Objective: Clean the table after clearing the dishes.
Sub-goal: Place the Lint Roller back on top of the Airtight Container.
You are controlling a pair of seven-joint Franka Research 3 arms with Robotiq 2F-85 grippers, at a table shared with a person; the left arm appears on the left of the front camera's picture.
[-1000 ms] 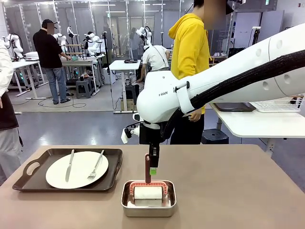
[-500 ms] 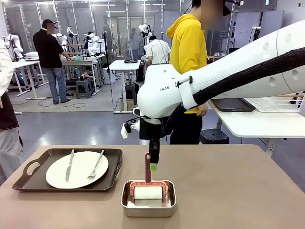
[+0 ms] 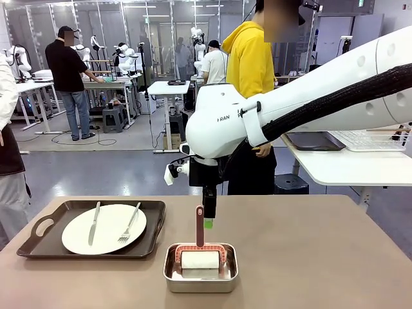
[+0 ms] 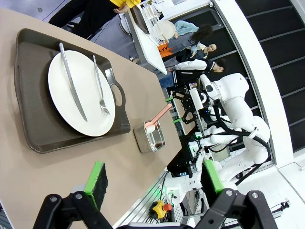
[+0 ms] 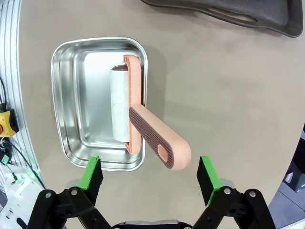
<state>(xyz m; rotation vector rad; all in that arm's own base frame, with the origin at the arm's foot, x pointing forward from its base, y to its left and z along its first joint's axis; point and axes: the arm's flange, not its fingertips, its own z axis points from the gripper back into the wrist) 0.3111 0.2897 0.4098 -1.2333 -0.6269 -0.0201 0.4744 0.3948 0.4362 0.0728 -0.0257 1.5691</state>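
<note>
Presently, front view: the right gripper (image 3: 207,223) hangs pointing straight down over the near middle of the tabletop (image 3: 322,257). It sits just beside the upright pink handle (image 3: 199,226) of a lint roller (image 3: 200,259), on the handle's 3 o'clock side.

The roller's white roll lies in a small steel pan (image 3: 171,273) at 6 o'clock in the frame. At 10 o'clock from the pan, close to it but apart, sits a dark tray (image 3: 40,226) carrying a white plate (image 3: 109,239). A knife (image 3: 94,223) and a fork (image 3: 130,224) lie side by side on the plate, knife on the 9 o'clock side. A person (image 3: 250,61) in a yellow hooded top stands past the far edge, toward 12 o'clock.

Right wrist view: the right gripper (image 5: 150,177) is spread wide and grips nothing. The handle (image 5: 159,138) slants out of the pan (image 5: 59,95) toward 5 o'clock. Its free end lies between the two green pads (image 5: 91,174), nearer the 3 o'clock one, with a gap on both sides.

Left wrist view: the left gripper (image 4: 155,179) is spread wide and empty, held high above the tabletop (image 4: 28,186). The tray (image 4: 24,95) with its plate (image 4: 76,109) lies toward 10 o'clock. The pan (image 4: 142,143) with the roller lies just past the tray's handle, toward 5 o'clock.
</note>
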